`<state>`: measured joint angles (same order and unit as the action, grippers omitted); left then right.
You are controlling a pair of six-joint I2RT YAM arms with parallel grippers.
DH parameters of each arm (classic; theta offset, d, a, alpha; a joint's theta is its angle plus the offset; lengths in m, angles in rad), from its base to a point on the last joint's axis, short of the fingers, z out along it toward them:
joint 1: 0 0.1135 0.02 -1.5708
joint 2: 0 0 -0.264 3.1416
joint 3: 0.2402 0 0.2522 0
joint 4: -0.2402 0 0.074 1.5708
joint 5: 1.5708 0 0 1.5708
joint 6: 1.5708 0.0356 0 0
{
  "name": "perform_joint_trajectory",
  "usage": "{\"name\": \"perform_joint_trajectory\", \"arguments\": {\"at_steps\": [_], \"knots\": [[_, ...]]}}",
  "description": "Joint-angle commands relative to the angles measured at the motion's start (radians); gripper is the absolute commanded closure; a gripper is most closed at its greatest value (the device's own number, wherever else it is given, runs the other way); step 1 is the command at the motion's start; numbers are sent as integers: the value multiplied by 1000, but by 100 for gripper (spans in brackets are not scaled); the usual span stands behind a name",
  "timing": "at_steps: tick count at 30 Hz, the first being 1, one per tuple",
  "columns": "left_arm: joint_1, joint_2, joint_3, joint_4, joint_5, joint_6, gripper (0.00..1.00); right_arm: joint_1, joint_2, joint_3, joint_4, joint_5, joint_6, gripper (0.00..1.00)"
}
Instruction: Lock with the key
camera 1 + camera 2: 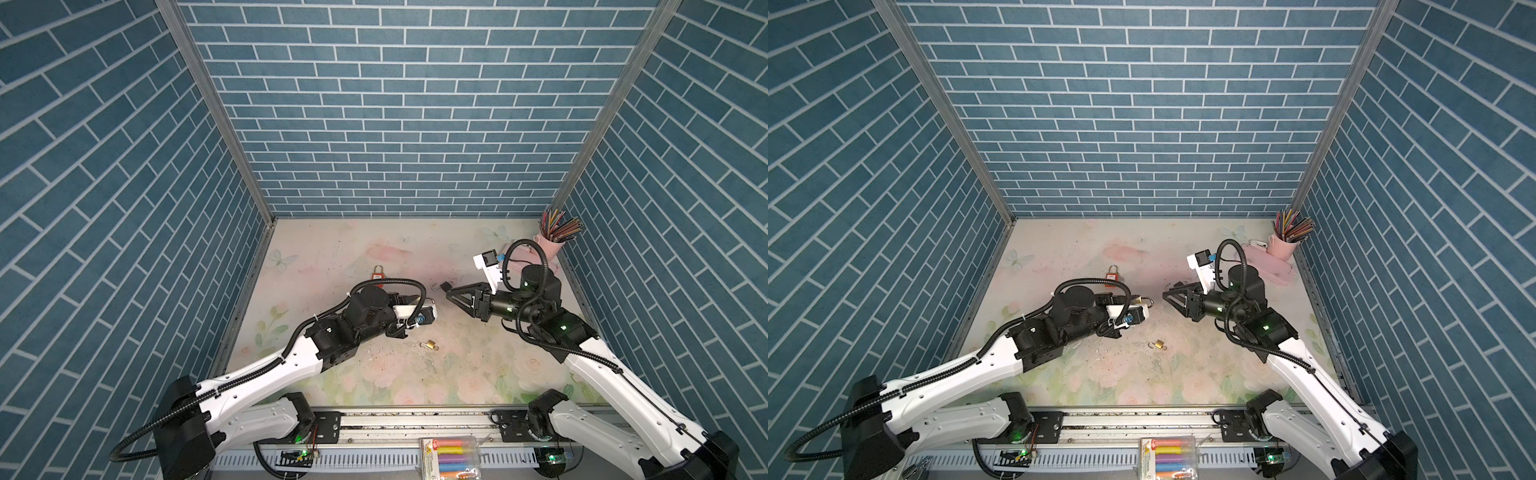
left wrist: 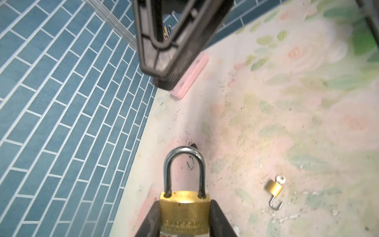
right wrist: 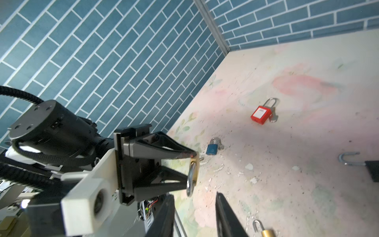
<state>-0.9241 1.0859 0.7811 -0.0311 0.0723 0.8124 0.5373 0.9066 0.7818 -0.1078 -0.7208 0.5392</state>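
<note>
Here the left gripper (image 3: 191, 167) is clamped on the brass padlock (image 2: 184, 209); the right gripper (image 1: 446, 291) faces it, jaws apart and empty

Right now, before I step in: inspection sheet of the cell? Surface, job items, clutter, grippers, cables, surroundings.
Surface: floral mat, gritty with crumbs near the middle.
Job's things: large brass padlock, shackle seated in both holes, keyway hidden; small brass padlock on the mat, shackle open; red padlock and blue padlock loose.
Clutter: pink cup of pencils and pink case in the far right corner; marker box on the front rail.
Grippers: left gripper shut on the large brass padlock; right gripper open, empty.
Cables: black conduit loops above each wrist.
Surroundings: blue brick walls on three sides.
</note>
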Motion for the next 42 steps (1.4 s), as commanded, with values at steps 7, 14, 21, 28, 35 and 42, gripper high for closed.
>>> {"name": "perform_joint_trajectory", "arguments": {"at_steps": [7,14,21,28,35,42], "knots": [[-1,23,30,-113,43,128,100,61,-8,-47,-68,-79,28,63],[0,49,50,-108,94,72,100,100,64,-49,-29,-33,15,67],[0,56,52,-98,106,63,100,102,90,-69,-27,20,9,68],[-1,78,60,-87,109,43,100,127,110,-87,15,3,34,71],[0,81,63,-78,103,34,100,138,133,-80,23,5,33,77],[-1,69,52,-68,99,35,100,138,149,-79,32,8,34,88]]}}
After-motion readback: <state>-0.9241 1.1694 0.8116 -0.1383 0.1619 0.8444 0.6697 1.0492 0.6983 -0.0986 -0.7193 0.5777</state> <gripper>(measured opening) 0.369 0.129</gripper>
